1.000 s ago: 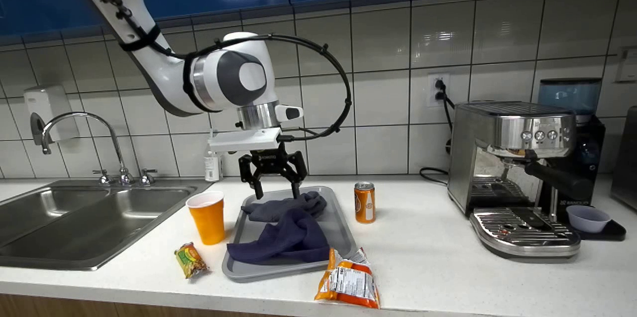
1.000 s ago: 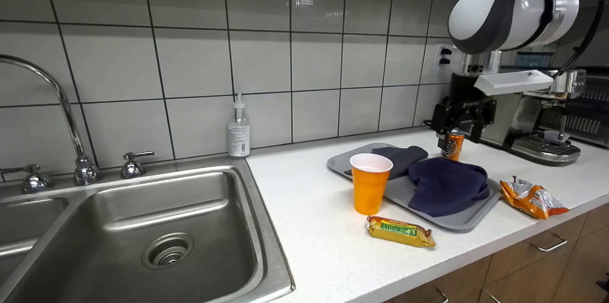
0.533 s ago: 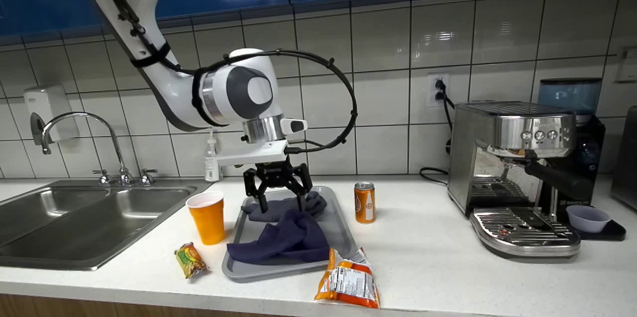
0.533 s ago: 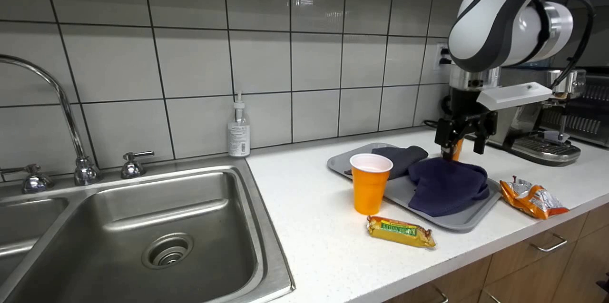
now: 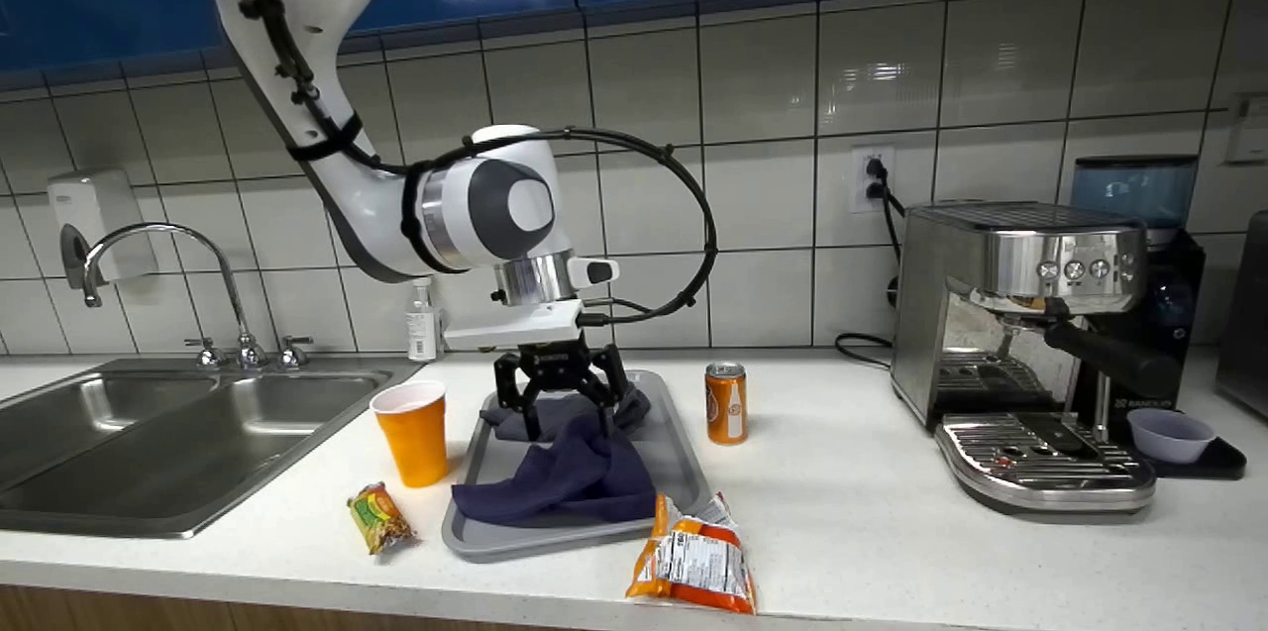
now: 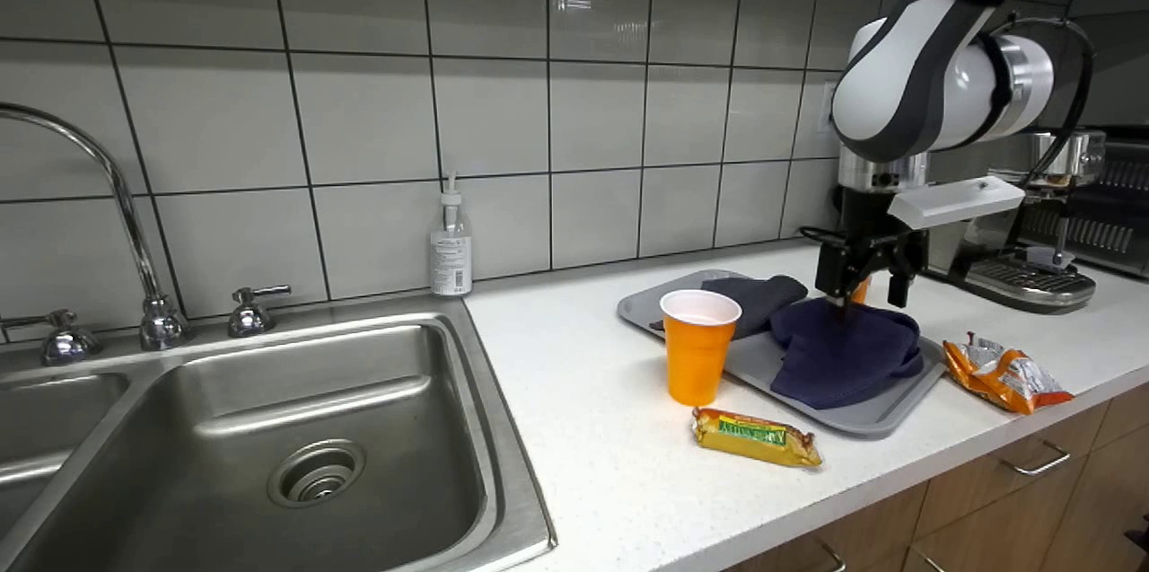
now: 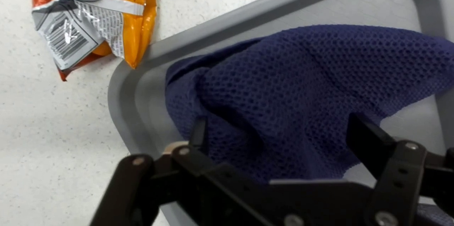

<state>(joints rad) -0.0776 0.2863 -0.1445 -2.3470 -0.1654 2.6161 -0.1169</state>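
My gripper [image 5: 570,434] points downward over the tray, its two fingers spread wide with nothing gripped. Below it lies a crumpled navy cloth [image 5: 584,477], which fills the space between the fingertips in the wrist view, where the cloth [image 7: 291,77] shows a waffle weave and a deep fold. In an exterior view a fingertip overlaps the cloth [image 6: 835,365]; whether it touches, I cannot tell. Behind the navy cloth is a dark grey cloth [image 6: 758,295], partly hidden by the gripper in an exterior view. Both cloths rest on a grey tray [image 5: 684,477].
An orange cup [image 5: 411,438] and a snack bar [image 6: 756,437] stand and lie beside the tray. Across it are an orange can [image 5: 726,403] and a chip bag [image 7: 103,9] at its corner. Farther off are the sink [image 6: 359,392], soap bottle [image 6: 451,249] and espresso machine [image 5: 1020,314].
The arm has come down over the past second, bringing the gripper lower over the navy cloth. Its fingers have stayed spread; the objects have not moved.
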